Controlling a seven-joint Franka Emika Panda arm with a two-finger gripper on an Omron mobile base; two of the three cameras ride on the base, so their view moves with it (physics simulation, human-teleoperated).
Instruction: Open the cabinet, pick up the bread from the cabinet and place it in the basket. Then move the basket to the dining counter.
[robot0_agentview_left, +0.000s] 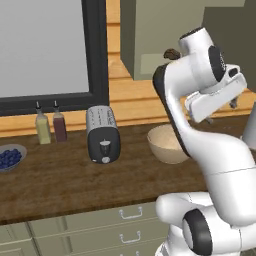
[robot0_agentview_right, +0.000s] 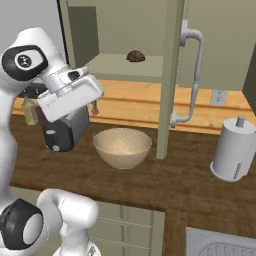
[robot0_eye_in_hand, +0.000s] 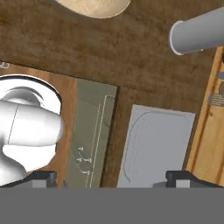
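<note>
The olive-green cabinet (robot0_agentview_right: 125, 30) stands open, its door (robot0_agentview_right: 170, 75) swung out edge-on with the silver bar handle (robot0_agentview_right: 195, 70). The bread (robot0_agentview_right: 135, 56), a small dark-brown lump, lies on the cabinet shelf; its top shows behind my arm (robot0_agentview_left: 171, 53). Below the cabinet, the tan basket (robot0_agentview_right: 122, 146) (robot0_agentview_left: 167, 144) rests on the wooden worktop, and its rim shows in the hand view (robot0_eye_in_hand: 94, 6). My gripper (robot0_agentview_left: 222, 112) (robot0_eye_in_hand: 111, 179) hangs open and empty, pointing down, above the worktop and left of the basket in the right base view. The dining counter is out of view.
A toaster (robot0_agentview_left: 103, 134) stands left of the basket, with two bottles (robot0_agentview_left: 50, 127) and a grey bowl of blueberries (robot0_agentview_left: 10, 157) further left. A paper towel roll (robot0_agentview_right: 234, 149) stands right of the open door. A sink (robot0_eye_in_hand: 155, 148) lies at the front right.
</note>
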